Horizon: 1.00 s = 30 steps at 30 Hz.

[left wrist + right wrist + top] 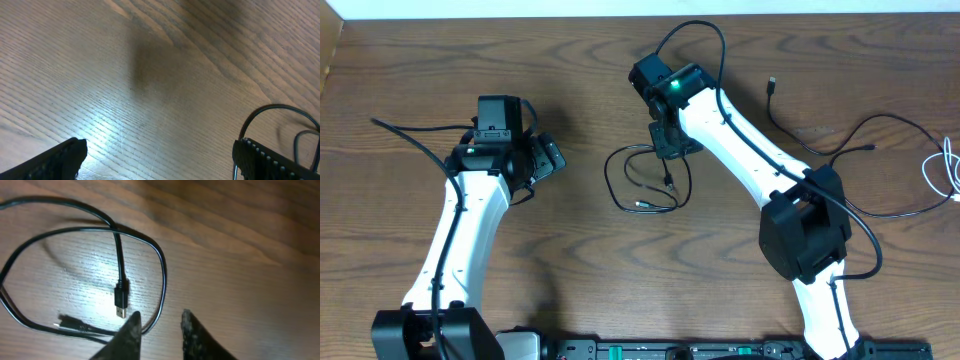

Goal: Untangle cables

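Note:
The black cable (642, 181) lies in a loose loop at the table's middle. In the right wrist view this black cable (163, 275) crosses itself near the top, and a USB plug (121, 299) points down inside the loop. My right gripper (670, 155) hovers over the loop's right side. Its jaws (160, 314) stand slightly open with bare wood between them, and the cord passes just behind the left fingertip (134, 322). The white cable (947, 168) is bunched at the far right edge. My left gripper (546, 158) is wide open and empty (160, 156), left of the loop.
Another thin black cord (820, 150) with a small plug (773, 83) snakes across the right side under the right arm. A black cord arc (272, 109) shows at the right of the left wrist view. The table's back edge runs along the top.

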{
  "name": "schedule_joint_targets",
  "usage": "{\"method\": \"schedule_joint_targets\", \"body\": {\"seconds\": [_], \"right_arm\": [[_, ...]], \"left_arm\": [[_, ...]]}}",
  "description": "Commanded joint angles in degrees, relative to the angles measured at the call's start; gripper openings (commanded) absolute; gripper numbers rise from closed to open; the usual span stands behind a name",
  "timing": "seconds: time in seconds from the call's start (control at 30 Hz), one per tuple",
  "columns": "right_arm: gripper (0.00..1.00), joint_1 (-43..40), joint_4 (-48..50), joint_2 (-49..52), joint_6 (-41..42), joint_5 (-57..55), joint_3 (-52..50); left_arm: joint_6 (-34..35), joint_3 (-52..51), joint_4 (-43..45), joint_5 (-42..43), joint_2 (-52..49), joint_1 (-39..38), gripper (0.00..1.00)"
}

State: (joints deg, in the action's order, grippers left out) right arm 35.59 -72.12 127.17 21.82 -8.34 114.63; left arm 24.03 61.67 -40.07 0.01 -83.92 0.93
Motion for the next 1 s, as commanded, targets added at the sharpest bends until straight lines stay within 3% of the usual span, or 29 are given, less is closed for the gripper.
{"method": "schedule_joint_targets", "body": {"seconds": [0.0, 0.2, 0.37, 0.43, 0.5, 0.57, 0.63, 0.7, 0.77, 0.87, 0.9, 0.93, 0.97], "right_arm": [[0.29, 0.5, 0.0, 0.5, -0.2, 0.2, -0.8], [0.34, 0.6, 2.5, 0.5, -0.3, 3.8, -3.8], [0.35, 0.7, 10.1, 0.5, -3.6, 7.4, -9.6], [0.32, 0.8, 14.0, 0.5, -4.2, 6.8, -12.0], [0.22, 0.9, 17.5, 0.5, -4.1, 4.1, -13.8], [0.31, 0.9, 20.4, 0.5, -4.1, 0.6, -15.2], [0.34, 0.9, 21.1, 0.5, -4.1, -1.0, -15.7], [0.4, 0.9, 20.4, 0.5, -4.1, -0.8, -15.9], [0.53, 0.9, 18.7, 0.5, -4.1, 0.0, -15.9], [0.6, 0.9, 16.0, 0.5, -4.1, 3.8, -15.9], [0.67, 0.9, 15.6, 0.5, -4.1, 5.6, -16.1], [0.88, 0.9, 15.1, 0.5, -4.1, 7.3, -16.2], [0.89, 1.0, 14.3, 0.5, -3.7, 8.3, -16.2]], "left_arm": [[0.3, 0.4, -0.2, -0.7, -0.3, 0.1, 0.98], [0.3, 0.4, -0.2, -0.7, -0.3, 0.1, 0.98], [0.3, 0.4, -0.2, -0.7, -0.3, 0.1, 0.98], [0.3, 0.4, -0.2, -0.7, -0.3, 0.1, 0.98], [0.3, 0.4, -0.2, -0.7, -0.3, 0.1, 0.98], [0.3, 0.4, -0.2, -0.7, -0.3, 0.1, 0.98], [0.3, 0.4, -0.2, -0.7, -0.3, 0.1, 0.98], [0.3, 0.4, -0.2, -0.7, -0.3, 0.1, 0.98], [0.3, 0.4, -0.2, -0.7, -0.3, 0.1, 0.98], [0.3, 0.4, -0.2, -0.7, -0.3, 0.1, 0.98], [0.3, 0.4, -0.2, -0.7, -0.3, 0.1, 0.98], [0.3, 0.4, -0.2, -0.7, -0.3, 0.1, 0.98], [0.3, 0.4, -0.2, -0.7, -0.3, 0.1, 0.98]]}}
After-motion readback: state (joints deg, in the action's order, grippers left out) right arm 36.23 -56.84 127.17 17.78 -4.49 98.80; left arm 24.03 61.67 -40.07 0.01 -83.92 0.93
